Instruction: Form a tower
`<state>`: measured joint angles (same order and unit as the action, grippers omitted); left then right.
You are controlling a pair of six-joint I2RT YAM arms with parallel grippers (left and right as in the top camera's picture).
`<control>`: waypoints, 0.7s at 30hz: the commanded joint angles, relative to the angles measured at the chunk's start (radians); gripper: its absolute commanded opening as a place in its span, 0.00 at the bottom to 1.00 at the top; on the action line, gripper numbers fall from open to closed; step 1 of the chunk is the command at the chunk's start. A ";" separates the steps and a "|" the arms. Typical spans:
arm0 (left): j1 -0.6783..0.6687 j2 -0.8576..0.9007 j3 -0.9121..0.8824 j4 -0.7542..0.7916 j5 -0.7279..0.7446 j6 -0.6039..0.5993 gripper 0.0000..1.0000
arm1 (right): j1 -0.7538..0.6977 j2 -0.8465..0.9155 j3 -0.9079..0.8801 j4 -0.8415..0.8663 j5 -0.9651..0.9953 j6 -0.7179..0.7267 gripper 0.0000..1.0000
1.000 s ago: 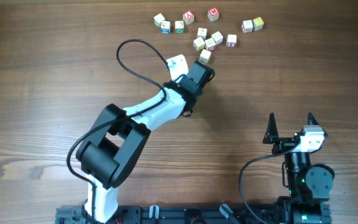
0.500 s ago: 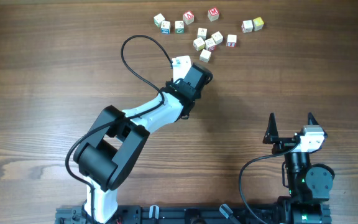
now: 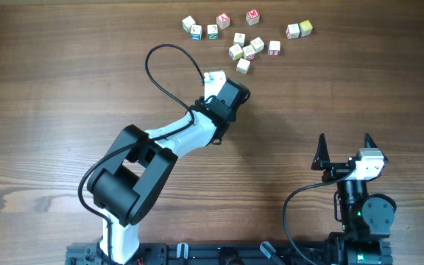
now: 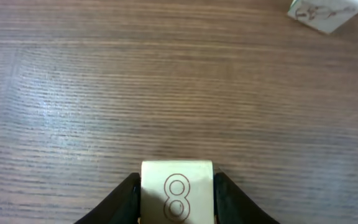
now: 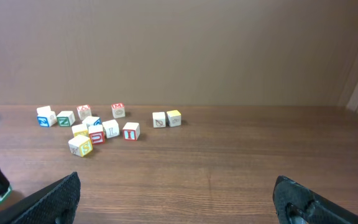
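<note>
One cube [image 4: 176, 194] sits between the left gripper [image 4: 176, 184] fingers, set narrow and hugging both sides — gripped or just freed, can't tell. Right gripper [image 5: 176, 183] gapes wide, empty. No tower stands yet; loose cubes [image 3: 245, 50] lie beyond the left fingertips. Light, hard, smooth wood, probably tippy once stacked — take flat opposite faces, mid-height.

Soft, even light falls from above on the table [image 3: 50, 88] in the overhead view, and the left arm [image 3: 175, 132] casts only a faint shadow. The picture is sharp, with no glare. In the left wrist view a pale sheen crosses the wood at left; the 8 cube [image 4: 176, 193] is crisp, while the far cube [image 4: 325, 12] is slightly soft. The right wrist view is dimmer and brownish. There the right fingers [image 5: 48, 199] are dark and blurred, and the small cubes [image 5: 92, 134] show readable coloured letters.
</note>
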<state>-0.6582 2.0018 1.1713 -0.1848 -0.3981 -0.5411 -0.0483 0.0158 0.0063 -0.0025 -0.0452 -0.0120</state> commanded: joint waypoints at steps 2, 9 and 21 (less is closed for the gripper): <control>0.009 0.012 -0.016 -0.005 0.016 0.013 0.41 | 0.005 -0.002 0.000 0.003 -0.016 0.013 1.00; 0.009 0.012 -0.016 0.002 0.015 0.020 0.27 | 0.005 -0.002 0.000 0.003 -0.016 0.013 1.00; 0.010 0.012 -0.016 0.013 0.014 0.109 0.26 | 0.005 0.000 0.000 0.003 -0.016 0.013 1.00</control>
<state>-0.6582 2.0022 1.1694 -0.1753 -0.3912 -0.4564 -0.0483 0.0158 0.0063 -0.0021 -0.0452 -0.0120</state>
